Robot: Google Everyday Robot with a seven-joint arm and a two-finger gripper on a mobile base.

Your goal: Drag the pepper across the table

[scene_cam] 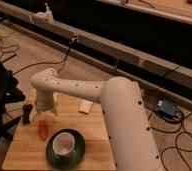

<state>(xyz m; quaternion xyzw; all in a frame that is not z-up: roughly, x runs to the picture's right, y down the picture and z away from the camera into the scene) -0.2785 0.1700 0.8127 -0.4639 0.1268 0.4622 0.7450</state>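
The pepper (42, 128) is a small orange-red chili lying on the left part of the light-wood table (26, 150), just left of the green saucer. My white arm reaches over the table from the right. My gripper (45, 108) hangs at the arm's end just above and behind the pepper, pointing down at the tabletop.
A green saucer (64, 153) with a white cup (64, 143) stands at the table's front. A small black item (26, 114) stands near the left edge. A white block (85, 106) lies at the back. Cables run over the floor; a dark chair stands at the left.
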